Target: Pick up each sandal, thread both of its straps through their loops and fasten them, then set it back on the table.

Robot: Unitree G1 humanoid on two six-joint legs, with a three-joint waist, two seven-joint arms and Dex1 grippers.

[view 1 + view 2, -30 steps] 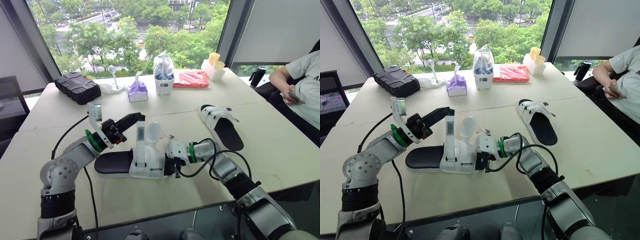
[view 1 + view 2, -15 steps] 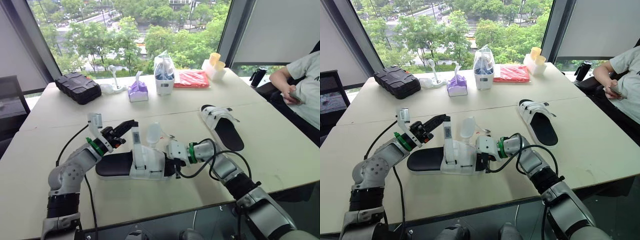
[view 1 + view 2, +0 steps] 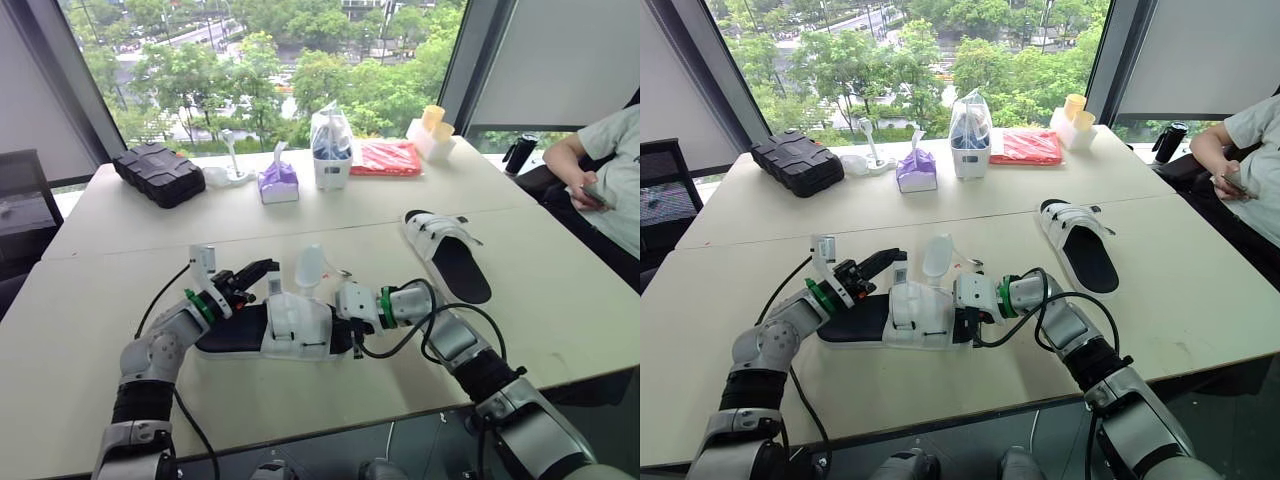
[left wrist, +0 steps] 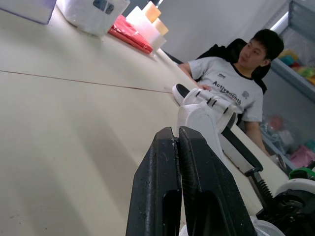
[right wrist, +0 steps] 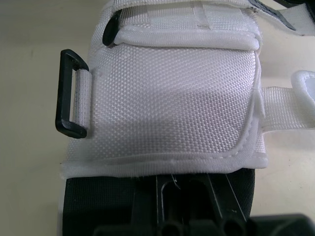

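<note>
counter carries 2 sandals. near sandal lies flat by the front edge, middle. its long axis runs along that edge, bare heel end toward the left arm, strapped end toward the right arm. second sandal sits well apart toward the right edge, straps look done up.

2 grippers, both at the near sandal. right gripper touches its strapped end, is closed. left gripper is closed, tips at the upper's far side. can't tell if it pinches a strap end.

2 straps on the near sandal: heel-side strap folded down over the upper, other strap standing up loose. 1 black loop shows on the upper's side.

judgement: the loose strap is just right of the left gripper, so the left arm is nearer.
</note>
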